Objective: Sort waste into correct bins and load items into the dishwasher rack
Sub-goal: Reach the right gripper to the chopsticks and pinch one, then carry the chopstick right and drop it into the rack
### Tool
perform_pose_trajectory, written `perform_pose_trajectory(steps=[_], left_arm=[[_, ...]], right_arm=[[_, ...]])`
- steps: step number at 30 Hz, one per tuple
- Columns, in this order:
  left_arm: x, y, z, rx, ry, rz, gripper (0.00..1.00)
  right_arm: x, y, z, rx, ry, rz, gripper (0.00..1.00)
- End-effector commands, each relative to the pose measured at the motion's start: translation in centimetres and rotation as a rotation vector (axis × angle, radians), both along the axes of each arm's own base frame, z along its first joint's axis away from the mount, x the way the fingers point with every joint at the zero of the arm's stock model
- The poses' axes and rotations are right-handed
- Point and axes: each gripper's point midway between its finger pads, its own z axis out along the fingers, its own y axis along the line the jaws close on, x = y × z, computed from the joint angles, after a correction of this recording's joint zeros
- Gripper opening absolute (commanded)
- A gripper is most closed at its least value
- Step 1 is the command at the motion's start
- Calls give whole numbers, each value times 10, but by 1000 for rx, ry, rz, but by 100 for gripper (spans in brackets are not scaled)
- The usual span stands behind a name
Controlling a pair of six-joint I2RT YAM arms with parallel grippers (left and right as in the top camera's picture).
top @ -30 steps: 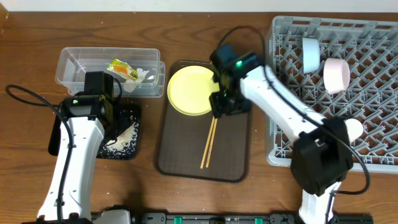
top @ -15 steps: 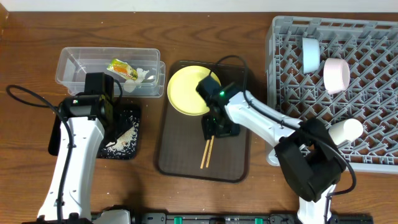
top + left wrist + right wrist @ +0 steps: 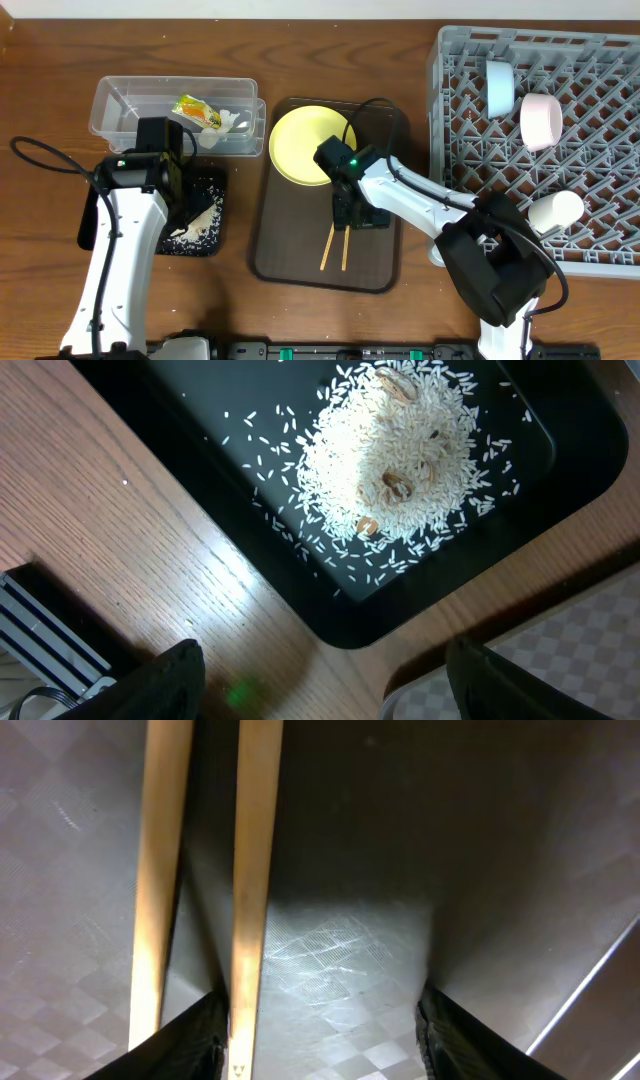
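Note:
The wooden chopsticks [image 3: 333, 250] lie on the brown serving tray [image 3: 300, 268] below the yellow plate [image 3: 300, 145]. My right gripper [image 3: 347, 214] is down over their upper ends, open. In the right wrist view one chopstick [image 3: 255, 870] runs just inside the left finger [image 3: 185, 1040] and the other lies outside it; the right gripper [image 3: 325, 1040] holds nothing. My left gripper [image 3: 172, 195] hangs open over the black tray [image 3: 90, 238] with its rice pile [image 3: 395, 455]. The clear tub [image 3: 120, 110] holds the wrapper [image 3: 197, 110] and white scraps [image 3: 232, 122].
The grey dishwasher rack [image 3: 600, 200] at the right holds a light blue bowl [image 3: 499, 86], a pink bowl [image 3: 541, 121] and a pale cup [image 3: 556, 210]. A black cable loops over the yellow plate's right edge. Bare wooden table lies left of the black tray [image 3: 200, 490].
My right gripper has moved from the plate's edge toward the front of the brown tray and come down over the chopsticks, which have spread slightly apart. The left arm has not moved.

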Motion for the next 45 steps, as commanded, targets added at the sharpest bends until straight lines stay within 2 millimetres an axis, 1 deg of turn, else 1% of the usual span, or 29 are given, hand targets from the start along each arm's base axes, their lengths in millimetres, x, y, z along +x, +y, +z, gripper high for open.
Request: perform_pose_trajectory(steps=[1,2,5,6,8,11,14,16,18,21,23,25,27,28,29,30,33,36,39,42,45], left_arm=[[1,2,4,6,-3,-4,80],[1,2,4,6,-4,-4,80],[2,2,4,7,-8,-3,80],[2,2,4,7,-8,-3,80],[2,2,4,7,-9,-3,80],[2,2,4,7,-8,-3,80],[2,2,4,7,-8,-4,80],[2,2,4,7,-8,-3,80],[2,2,4,7,-8,-4,80],[2,2,4,7,-8,-3,80],[2,2,4,7,-8,-4,80],[2,2,4,7,-8,-4,80],[2,2,4,7,-7,-4,80],[2,2,4,7,-7,-4,80],[2,2,4,7,-8,-4,80],[2,2,4,7,-7,-4,80],[2,2,4,7,-8,-3,80],[2,2,4,7,-8,-3,80],[2,2,4,7,-8,-4,80],[2,2,4,7,-8,-3,80],[2,2,4,7,-8,-3,80]], right_arm=[[-10,-11,-11,-52,17,-37,49],[-12,-12,-12,-56,22,-44,45],[-16,-16,-16,-64,34,-55,24],[-17,-16,-16,-65,38,-55,20],[-18,-16,-17,-63,41,-55,15],[-18,-16,-16,-60,44,-56,2],[-18,-17,-13,-50,52,-62,1],[-14,-20,-5,-39,45,-52,1],[-5,-23,9,-19,21,-45,1],[12,-28,39,41,-50,-56,1],[25,-36,64,88,-118,-58,1],[38,-47,92,131,-195,-41,1],[47,-62,118,157,-271,-24,1],[52,-73,133,167,-313,-19,1],[53,-80,141,171,-336,-20,1],[56,-95,152,164,-368,-46,1],[58,-129,169,126,-415,-85,1],[57,-157,169,90,-402,-111,1],[52,-178,158,53,-344,-113,1],[49,-188,145,35,-298,-130,1],[50,-191,133,26,-267,-129,2]])
